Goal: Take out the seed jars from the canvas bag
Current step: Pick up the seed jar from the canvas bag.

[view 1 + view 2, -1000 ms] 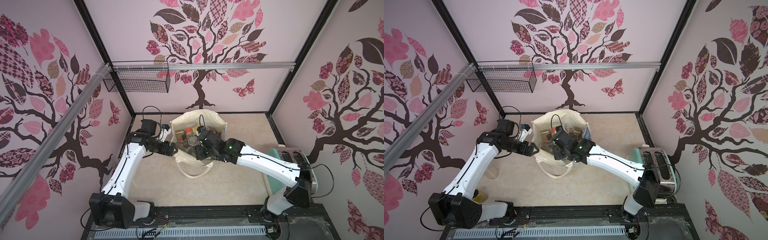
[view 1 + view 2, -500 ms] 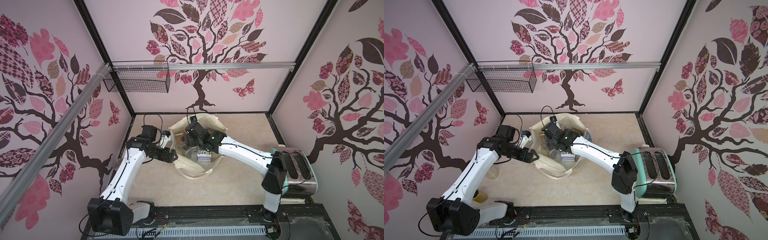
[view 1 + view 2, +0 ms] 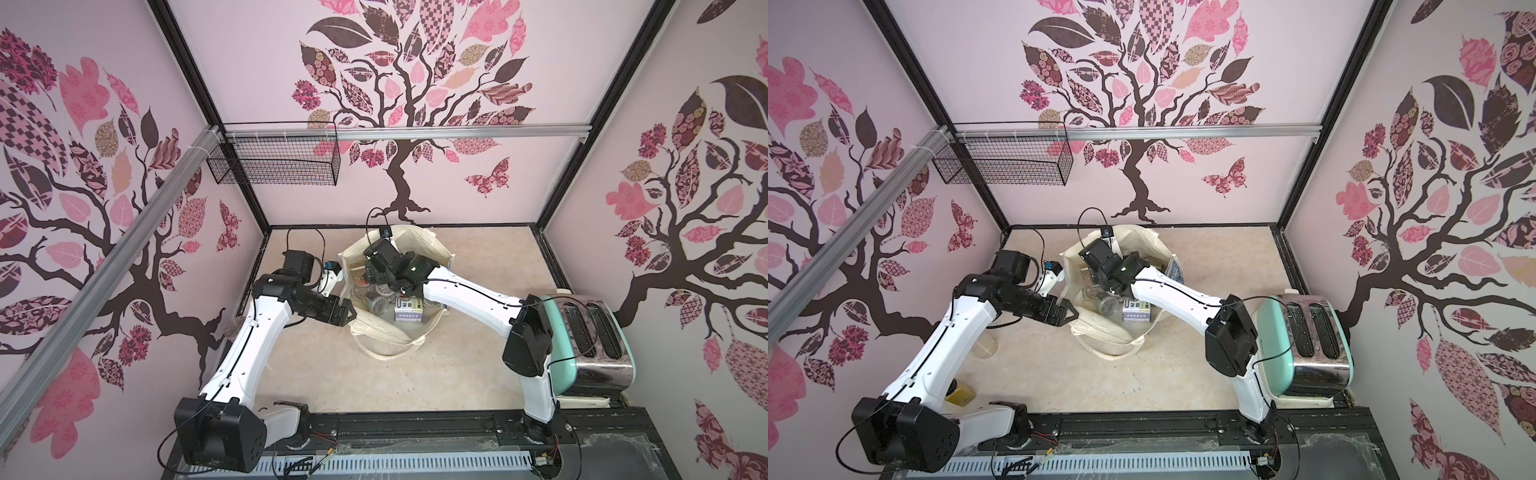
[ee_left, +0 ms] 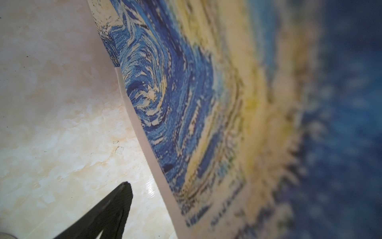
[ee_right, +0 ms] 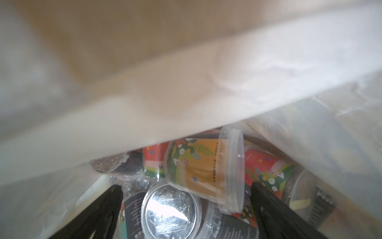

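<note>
Seed jars [image 5: 206, 165] in canvas bag [image 3: 434, 259]: right gripper [image 5: 187, 186] hung spread, empty, above them, likely next to descend and clamp one; left gripper [image 3: 1070, 312] gaped at rim.

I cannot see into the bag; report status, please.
Right gripper open inside canvas bag, over seed jars, none held. Left gripper open at bag wall. Small box among jars.

One cream printed canvas bag [image 3: 386, 334]. At least five small clear round seed jars [image 5: 206, 171] show. One mint-green toaster [image 3: 590, 328], one black wire basket [image 3: 274, 164].
</note>
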Controlling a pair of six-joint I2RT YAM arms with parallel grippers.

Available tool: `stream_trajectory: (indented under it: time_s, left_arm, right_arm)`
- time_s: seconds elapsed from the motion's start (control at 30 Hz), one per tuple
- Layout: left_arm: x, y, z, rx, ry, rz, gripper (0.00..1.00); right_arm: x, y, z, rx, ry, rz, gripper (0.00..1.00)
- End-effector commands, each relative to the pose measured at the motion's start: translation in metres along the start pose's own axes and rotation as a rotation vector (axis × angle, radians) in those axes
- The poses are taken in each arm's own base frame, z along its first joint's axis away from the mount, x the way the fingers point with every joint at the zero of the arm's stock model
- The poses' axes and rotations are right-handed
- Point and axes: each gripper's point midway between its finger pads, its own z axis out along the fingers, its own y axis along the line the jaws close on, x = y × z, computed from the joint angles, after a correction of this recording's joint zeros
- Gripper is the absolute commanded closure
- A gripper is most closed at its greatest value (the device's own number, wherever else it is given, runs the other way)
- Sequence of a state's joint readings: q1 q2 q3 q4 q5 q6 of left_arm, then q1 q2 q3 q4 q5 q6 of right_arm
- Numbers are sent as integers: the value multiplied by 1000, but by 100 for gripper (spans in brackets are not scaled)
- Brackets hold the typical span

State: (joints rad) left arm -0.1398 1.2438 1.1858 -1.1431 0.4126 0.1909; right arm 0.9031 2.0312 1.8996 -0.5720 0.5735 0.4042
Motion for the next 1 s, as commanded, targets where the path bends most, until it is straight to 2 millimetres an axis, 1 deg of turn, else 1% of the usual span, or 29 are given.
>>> stream_trajectory:
  time_s: [0.0, 0.1, 0.2, 0.33, 0.47, 0.63, 0.8, 0.87, 0.97]
  left_arm:
    - [4, -10, -8, 29, -1, 33, 2]
    - [2, -9, -9, 29, -7, 30, 2]
    - [0, -8, -11, 41, -19, 13, 2]
    - [-3, -8, -13, 42, -28, 7, 2]
    - [-4, -7, -13, 54, -35, -8, 2]
    - [-5, -7, -14, 55, -31, -11, 2]
    - [-4, -6, -11, 62, -35, -18, 3]
    - [-3, -6, -13, 59, -32, -18, 3]
    - [-2, -5, -11, 58, -35, -19, 3]
  right_arm:
    - [3, -12, 17, 73, 15, -40, 1]
    - [6, -9, 24, 79, 28, -65, 0]
    - [12, -3, 32, 66, 59, -95, 0]
    - [15, -7, 42, 109, 50, -129, 1]
    - [15, -8, 49, 111, 44, -130, 1]
    - [15, -13, 52, 109, 41, -100, 6]
    - [20, -22, 64, 122, 44, -82, 13]
    - [25, -22, 69, 120, 63, -81, 15]
    - [25, -25, 73, 147, 65, -100, 15]
